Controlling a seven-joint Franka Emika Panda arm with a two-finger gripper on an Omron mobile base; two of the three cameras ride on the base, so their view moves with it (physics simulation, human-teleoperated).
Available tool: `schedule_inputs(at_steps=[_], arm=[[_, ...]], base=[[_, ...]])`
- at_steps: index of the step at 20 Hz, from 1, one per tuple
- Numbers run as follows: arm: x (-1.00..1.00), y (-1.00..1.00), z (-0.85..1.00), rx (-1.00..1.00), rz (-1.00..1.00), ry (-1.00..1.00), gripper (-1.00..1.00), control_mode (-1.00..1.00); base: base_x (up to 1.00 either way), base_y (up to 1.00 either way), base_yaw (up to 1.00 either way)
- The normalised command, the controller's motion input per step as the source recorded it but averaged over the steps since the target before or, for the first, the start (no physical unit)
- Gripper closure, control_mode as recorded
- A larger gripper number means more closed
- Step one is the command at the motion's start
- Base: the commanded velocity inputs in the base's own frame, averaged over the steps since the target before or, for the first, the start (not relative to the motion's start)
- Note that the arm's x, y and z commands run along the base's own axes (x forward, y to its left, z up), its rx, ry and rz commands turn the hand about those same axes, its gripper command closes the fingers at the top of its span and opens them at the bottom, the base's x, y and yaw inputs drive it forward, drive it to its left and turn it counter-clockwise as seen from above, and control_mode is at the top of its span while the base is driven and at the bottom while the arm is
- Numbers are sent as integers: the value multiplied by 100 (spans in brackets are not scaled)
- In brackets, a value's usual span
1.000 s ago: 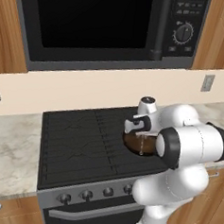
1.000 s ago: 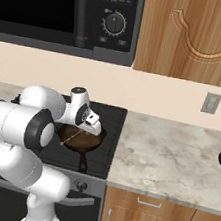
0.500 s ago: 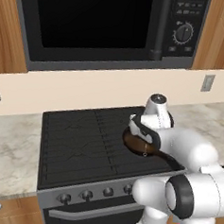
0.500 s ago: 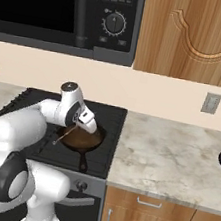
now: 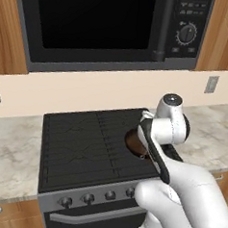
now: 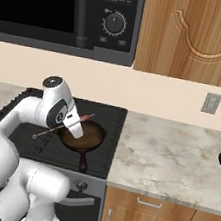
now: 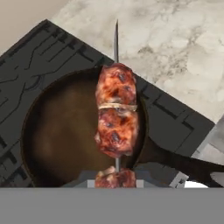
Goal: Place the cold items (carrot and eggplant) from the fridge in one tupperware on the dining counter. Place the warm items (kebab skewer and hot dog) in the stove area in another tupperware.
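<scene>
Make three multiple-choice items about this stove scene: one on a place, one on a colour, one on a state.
1. Where is the pan?
A. on the stove
B. in the microwave
C. on the marble counter

2. What colour is the pan?
A. white
B. brown
C. blue

3. What is the tool doing?
A. open, nothing in it
B. shut on the pan handle
C. shut on the skewer

Answers: 1 A, it sits on the stove grate. 2 B, its inside is brown. 3 C, the skewer hangs over the pan, clamped in the tool.

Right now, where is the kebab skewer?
The kebab skewer is pinched in the fingers, raised above the dark pan on the stove's right side; the right base view shows it over the pan.
</scene>
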Motion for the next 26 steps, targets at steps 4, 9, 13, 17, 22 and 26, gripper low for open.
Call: schedule_inputs(at_steps=[4, 9, 13, 17, 22, 26], arm=[[-67, 0, 69, 10, -35, 0, 100, -100], [-73, -4, 62, 17, -19, 1, 100, -100], [-91, -7, 40, 20, -10, 0, 100, -100], [-96, -2, 38, 15, -4, 0, 100, -100], [-52, 0, 32, 5, -4, 0, 100, 100], [0, 0, 0, 0, 0, 0, 100, 100]], base=[[0, 0, 0], [0, 0, 0], [0, 0, 0], [0, 0, 0], [-24, 0, -2], [-45, 6, -1]])
